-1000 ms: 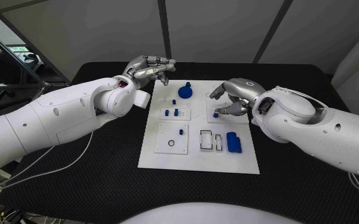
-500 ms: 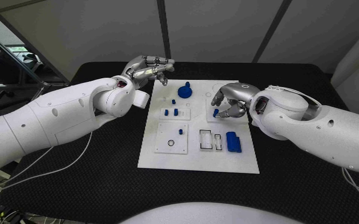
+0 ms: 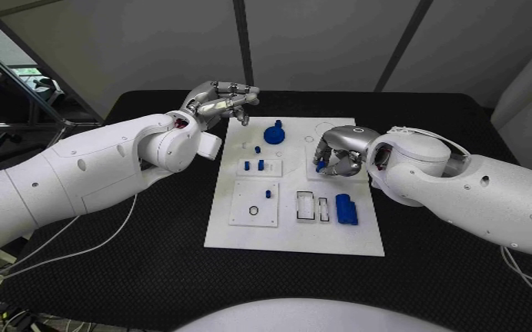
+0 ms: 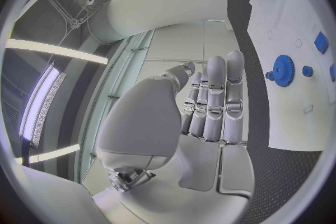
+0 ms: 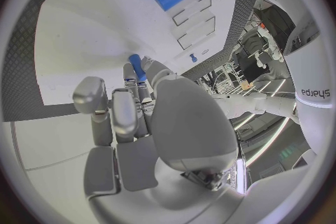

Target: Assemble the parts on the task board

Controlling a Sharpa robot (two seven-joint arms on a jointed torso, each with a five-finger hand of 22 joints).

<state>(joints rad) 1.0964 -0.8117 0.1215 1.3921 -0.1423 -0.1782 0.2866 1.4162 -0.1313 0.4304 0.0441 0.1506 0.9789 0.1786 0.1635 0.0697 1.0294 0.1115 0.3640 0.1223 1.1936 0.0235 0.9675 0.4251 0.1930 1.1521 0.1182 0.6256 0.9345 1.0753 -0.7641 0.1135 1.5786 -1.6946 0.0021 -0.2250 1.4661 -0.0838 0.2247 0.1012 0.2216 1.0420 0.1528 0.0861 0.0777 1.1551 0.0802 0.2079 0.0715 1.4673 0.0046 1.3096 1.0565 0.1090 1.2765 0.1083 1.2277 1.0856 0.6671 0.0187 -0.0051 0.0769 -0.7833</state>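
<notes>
While the right hand (image 3: 338,157) pinches a small blue peg (image 5: 136,66) over the task board (image 3: 290,236), it should lower it upright; the left hand (image 3: 222,100) hovers, curled, empty.

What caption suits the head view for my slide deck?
Right hand pinches a small blue peg over the white task board; left hand hovers beside it.

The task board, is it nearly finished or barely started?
Looks early. On the task board a few small blue pegs already stand in a plate. The right hand pinches a small blue peg over the board. The left hand holds nothing. The blue gear and blue cylinder lie loose.
</notes>
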